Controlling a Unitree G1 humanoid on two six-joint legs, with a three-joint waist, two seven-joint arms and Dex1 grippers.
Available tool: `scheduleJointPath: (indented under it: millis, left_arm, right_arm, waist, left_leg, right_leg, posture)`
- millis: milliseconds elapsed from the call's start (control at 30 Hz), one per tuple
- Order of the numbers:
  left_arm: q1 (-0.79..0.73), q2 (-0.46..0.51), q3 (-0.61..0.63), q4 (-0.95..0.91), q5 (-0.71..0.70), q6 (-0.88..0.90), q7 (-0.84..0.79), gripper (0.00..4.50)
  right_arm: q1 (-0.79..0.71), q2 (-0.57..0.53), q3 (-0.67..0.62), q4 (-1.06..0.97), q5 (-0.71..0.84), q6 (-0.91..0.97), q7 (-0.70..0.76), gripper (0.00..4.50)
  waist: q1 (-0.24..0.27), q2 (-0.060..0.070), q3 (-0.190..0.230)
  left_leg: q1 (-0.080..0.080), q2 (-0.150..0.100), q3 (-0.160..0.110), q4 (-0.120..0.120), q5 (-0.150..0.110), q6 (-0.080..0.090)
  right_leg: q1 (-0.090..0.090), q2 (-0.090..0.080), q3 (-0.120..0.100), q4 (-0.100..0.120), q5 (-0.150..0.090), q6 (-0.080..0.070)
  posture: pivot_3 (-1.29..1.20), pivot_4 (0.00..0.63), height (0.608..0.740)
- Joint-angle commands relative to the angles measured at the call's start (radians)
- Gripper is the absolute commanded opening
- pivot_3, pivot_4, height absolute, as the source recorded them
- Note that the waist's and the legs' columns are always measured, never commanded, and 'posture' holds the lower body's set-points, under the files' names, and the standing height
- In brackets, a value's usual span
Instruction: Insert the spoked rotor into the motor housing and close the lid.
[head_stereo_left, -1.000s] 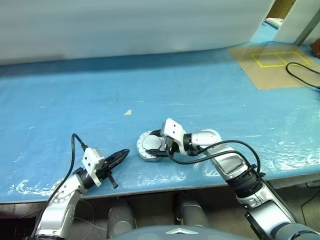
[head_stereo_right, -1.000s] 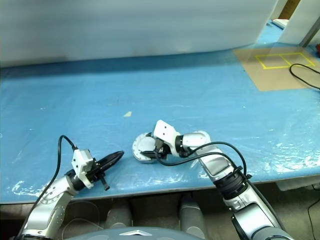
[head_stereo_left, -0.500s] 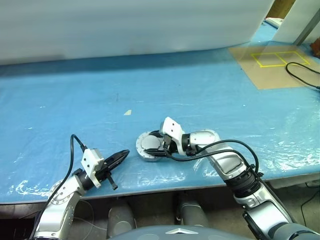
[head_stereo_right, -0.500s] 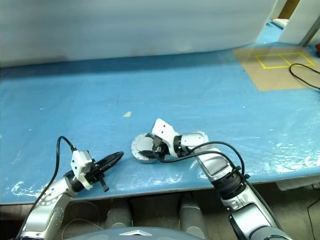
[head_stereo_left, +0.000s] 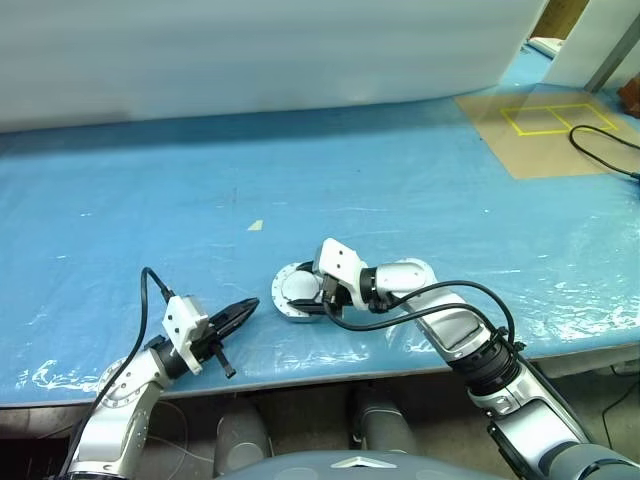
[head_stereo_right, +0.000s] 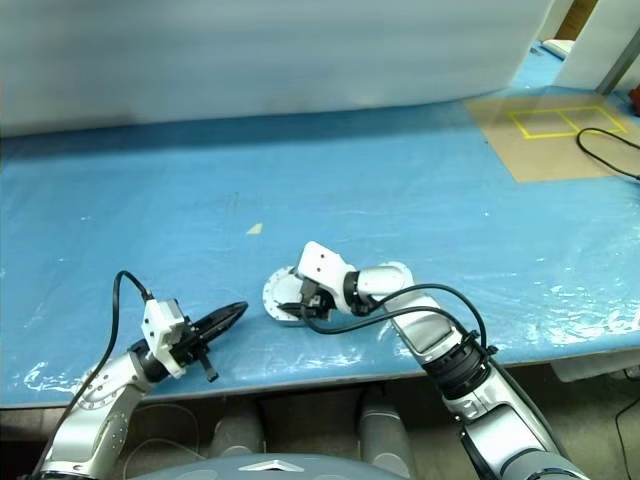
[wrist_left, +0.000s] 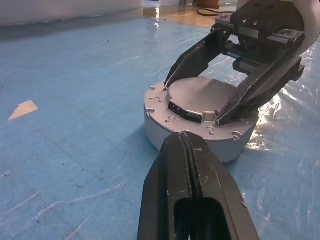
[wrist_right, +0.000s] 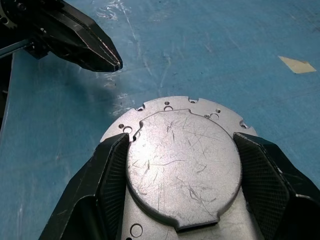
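Between the right end effector's (wrist_right: 181, 165) spread fingers sits the lid (wrist_right: 182, 162), gripped; left end effector (head_stereo_left: 238, 315) closed.

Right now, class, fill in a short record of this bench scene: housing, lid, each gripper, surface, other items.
housing: motor housing, a squat silver puck resting on the sheet
lid: lid lies flat on top, plain scratched face up
right gripper: right gripper straddles the lid, one finger on each side of its raised face
left gripper: left gripper shut, holding nothing, beside the housing and apart from it
surface: blue plastic sheet
other: small pale scrap; black cable
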Motion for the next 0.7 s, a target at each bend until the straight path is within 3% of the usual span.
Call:
scheduleJointPath:
  millis: [33, 433, 700]
  left_arm:
    - [-0.009, 0.015, 0.010, -0.032, -0.009, -0.006, -0.007, 0.00]
    - [-0.133, 0.033, -0.057, 0.002, 0.026, 0.071, -0.016, 0.00]
    - [-0.219, 0.073, -0.122, 0.048, 0.142, 0.193, 0.022, 0.00]
  right_arm:
    - [0.019, -0.040, 0.034, 0.052, -0.051, 0.034, 0.000, 2.95]
    - [0.007, -0.029, 0.016, 0.072, -0.043, 0.039, -0.022, 2.95]
    - [0.013, -0.015, -0.004, 0.061, -0.037, 0.043, -0.045, 2.95]
  waist:
    - [0.000, 0.001, -0.001]
    - [0.001, 0.001, -0.001]
    - [0.001, 0.002, -0.002]
  left_leg:
    - [0.000, 0.000, 0.000, 0.000, 0.000, 0.000]
    - [0.000, -0.001, 0.000, 0.000, 0.000, 0.000]
    - [0.000, -0.001, 0.000, -0.001, 0.000, 0.000]
  right_leg:
    - [0.000, 0.000, 0.000, 0.000, 0.000, 0.000]
    - [0.000, 0.000, 0.000, 0.000, 0.000, 0.001]
    - [0.000, 0.000, 0.000, 0.000, 0.000, 0.000]
  posture:
    - [0.00, 0.150, 0.740]
    - [0.00, 0.150, 0.740]
    - [0.00, 0.150, 0.740]
